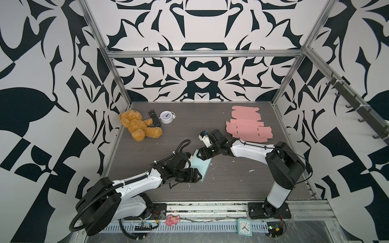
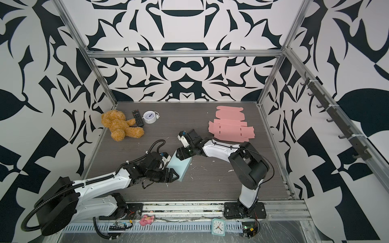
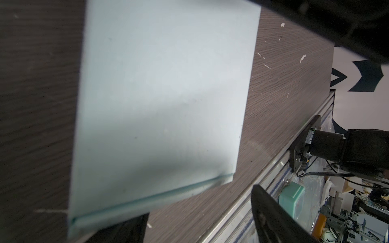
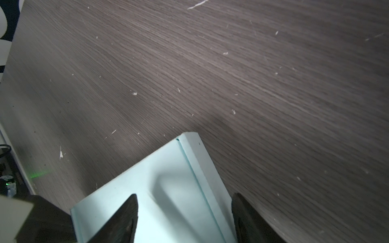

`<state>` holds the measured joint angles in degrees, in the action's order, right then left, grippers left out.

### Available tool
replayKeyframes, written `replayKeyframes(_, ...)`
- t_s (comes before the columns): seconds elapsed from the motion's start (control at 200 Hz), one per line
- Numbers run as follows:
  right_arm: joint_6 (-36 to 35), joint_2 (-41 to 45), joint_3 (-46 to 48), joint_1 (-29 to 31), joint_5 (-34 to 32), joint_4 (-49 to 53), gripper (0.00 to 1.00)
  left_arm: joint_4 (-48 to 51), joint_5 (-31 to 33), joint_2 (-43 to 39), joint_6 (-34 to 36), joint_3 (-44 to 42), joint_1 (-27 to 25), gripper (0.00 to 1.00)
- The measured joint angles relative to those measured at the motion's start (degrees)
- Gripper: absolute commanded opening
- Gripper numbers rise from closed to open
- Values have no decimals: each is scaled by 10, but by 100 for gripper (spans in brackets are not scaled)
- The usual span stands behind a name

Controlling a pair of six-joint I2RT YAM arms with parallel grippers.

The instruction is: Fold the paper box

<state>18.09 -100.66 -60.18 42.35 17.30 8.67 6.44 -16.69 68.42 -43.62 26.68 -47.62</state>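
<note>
The paper box (image 1: 203, 167) (image 2: 181, 166) is pale blue, folded shut and lying flat on the dark wooden table, seen in both top views. My left gripper (image 1: 197, 175) (image 2: 171, 175) is at its near end, open. In the left wrist view the box (image 3: 164, 101) fills the middle; one fingertip (image 3: 124, 229) is at its end edge and the other stands off to the side. My right gripper (image 1: 201, 155) (image 2: 179, 153) is at the far end, open. In the right wrist view it (image 4: 185, 218) straddles the box's (image 4: 168, 185) far end edge.
Flat pink box blanks (image 1: 248, 125) (image 2: 230, 125) lie at the back right. A teddy bear (image 1: 137, 126), a black remote (image 1: 154, 117) and a white alarm clock (image 1: 166, 117) sit at the back left. A pink toy (image 1: 171, 220) and a mint clock (image 1: 244, 226) lie on the front rail.
</note>
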Motion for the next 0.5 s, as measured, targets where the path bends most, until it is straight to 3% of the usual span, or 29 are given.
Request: replayKeyframes(0.505,13,44,38,0,-5,-6,71,11,-3,2,23,6,38,77)
